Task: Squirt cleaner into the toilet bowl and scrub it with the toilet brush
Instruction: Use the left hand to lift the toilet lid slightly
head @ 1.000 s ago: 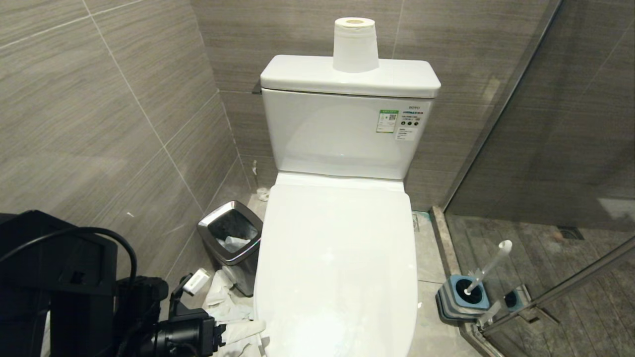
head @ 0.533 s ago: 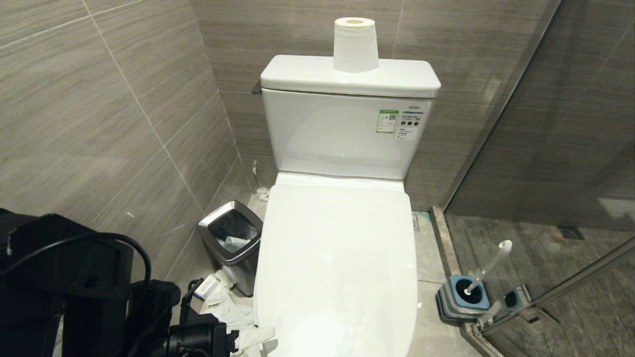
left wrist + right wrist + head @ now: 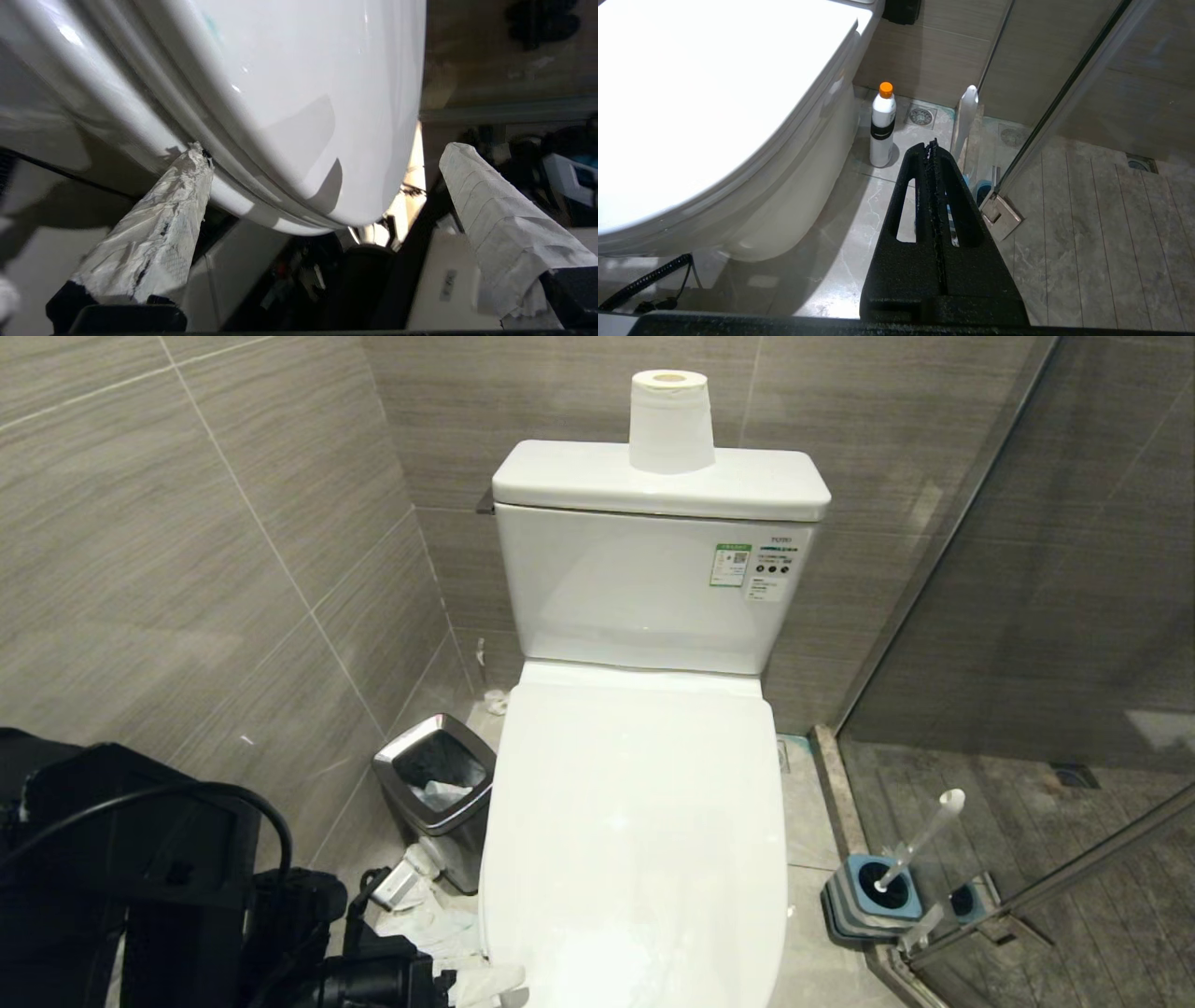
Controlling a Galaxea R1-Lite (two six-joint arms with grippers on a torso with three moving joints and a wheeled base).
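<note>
Left gripper: spread wide around the front edge of the closed toilet lid, one paper-wrapped finger touching the rim.
Right gripper: fingers pressed together, holding nothing.
Cleaner: white bottle, orange cap, upright beside the toilet.
Toilet brush: in its blue-grey holder right of the toilet.
Waste bin: left of the toilet, paper inside.

Even, soft indoor light. The closed toilet lid glares white, nearly blown out from the right wrist. The left wrist view is dim beneath it, with shadowed, slightly blurred edges; the floor shows soft reflections.
</note>
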